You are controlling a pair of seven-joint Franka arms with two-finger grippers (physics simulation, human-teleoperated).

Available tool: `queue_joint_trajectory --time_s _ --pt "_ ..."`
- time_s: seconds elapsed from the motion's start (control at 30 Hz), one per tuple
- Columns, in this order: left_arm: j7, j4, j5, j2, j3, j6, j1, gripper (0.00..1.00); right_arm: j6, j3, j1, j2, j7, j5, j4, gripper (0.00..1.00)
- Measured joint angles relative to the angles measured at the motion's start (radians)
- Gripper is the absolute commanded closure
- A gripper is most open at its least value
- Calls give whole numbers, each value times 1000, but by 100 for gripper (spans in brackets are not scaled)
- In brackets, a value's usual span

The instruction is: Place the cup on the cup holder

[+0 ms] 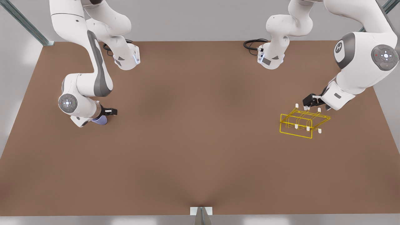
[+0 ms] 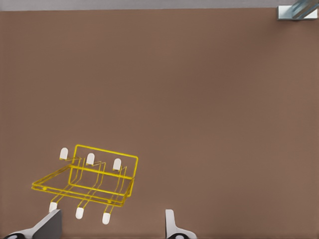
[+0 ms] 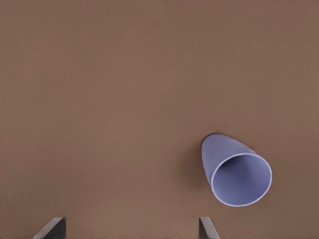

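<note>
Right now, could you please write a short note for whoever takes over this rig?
Left gripper: open, empty, hovering beside the cup holder on the front view's right.
Right gripper: open, empty, hovering near the cup on the front view's left.
The cup is on the table, standing upright, far from the cup holder.
Done: nothing grasped.
Left: grasp the cup, carry it across, set it on a peg.

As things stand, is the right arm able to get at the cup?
Probably yes. The cup stands upright on the bare table, rim up, near the right tool, whose fingers stand open just above it. Nothing lies between them. The left tool waits by the cup holder.
</note>
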Motion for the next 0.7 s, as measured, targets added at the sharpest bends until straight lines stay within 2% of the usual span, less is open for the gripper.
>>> queue_joint_trajectory --time_s 0.1,0.37,0.7 --pt "-1 0 0 -1 0 -6 -2 0 119 -10 8 -13 -8 -9 -80 0" --pt "-2 -5 0 12 0 13 -3 0 314 -136 -39 49 -69 -7 -91 0" --pt "-3 -4 0 11 0 20 -3 0 360 -144 -28 20 -146 -7 -157 0"
